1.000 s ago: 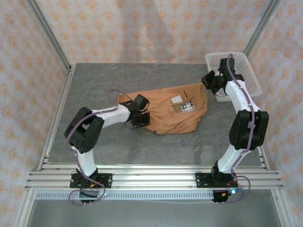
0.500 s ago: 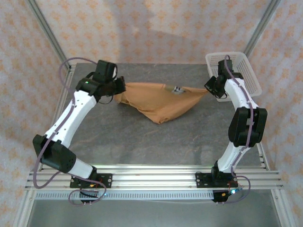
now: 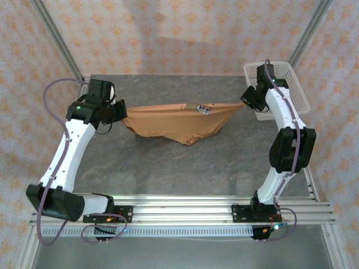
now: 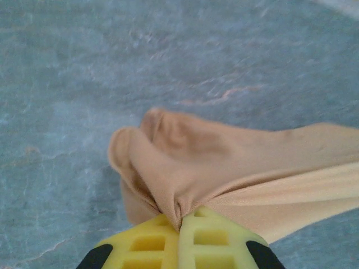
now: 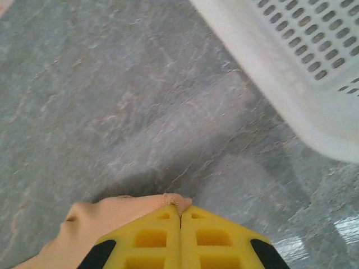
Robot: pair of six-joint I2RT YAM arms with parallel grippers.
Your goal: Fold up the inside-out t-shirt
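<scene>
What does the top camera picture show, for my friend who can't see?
A tan t-shirt hangs stretched between the robot's left tool, pinching one end, and its right tool, pinching the other. A white basket sits at the far right.

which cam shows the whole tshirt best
The top external view: the t-shirt hangs stretched between the left claw and the right claw, full span visible. The left wrist view gives a bunched corner pinched in the claw; the right wrist view, a small pinched tip.
</scene>
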